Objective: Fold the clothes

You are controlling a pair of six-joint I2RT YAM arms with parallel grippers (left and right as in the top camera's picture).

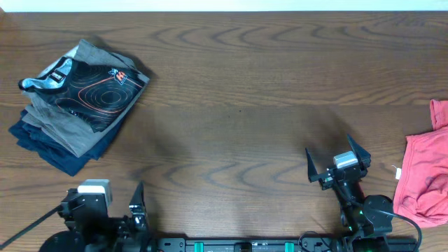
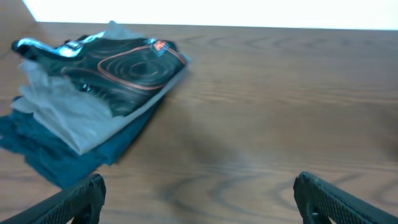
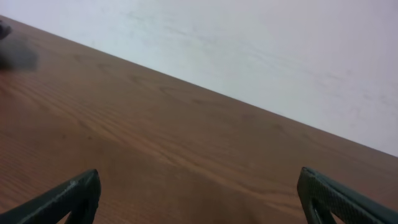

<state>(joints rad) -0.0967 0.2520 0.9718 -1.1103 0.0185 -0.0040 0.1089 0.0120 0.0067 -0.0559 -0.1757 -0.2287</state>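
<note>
The clothes, a black jersey point(image 1: 91, 87) with orange contour lines, lies folded on top of a pile at the table's far left. The left wrist view shows the jersey point(image 2: 124, 68) at upper left, well ahead of my left gripper point(image 2: 199, 193). That gripper point(image 1: 103, 197) sits at the near left edge, open, with only bare wood between its fingers. My right gripper point(image 1: 334, 155) hovers at the near right, open and holding nothing. In the right wrist view the right gripper point(image 3: 199, 186) faces bare table and the wall.
Under the jersey lie folded grey trousers point(image 1: 66, 133) and navy trousers point(image 1: 42, 143). A red shirt point(image 1: 423, 178) lies crumpled at the right edge, just right of my right arm. The wooden table point(image 1: 231, 126) ends at a white wall at the back.
</note>
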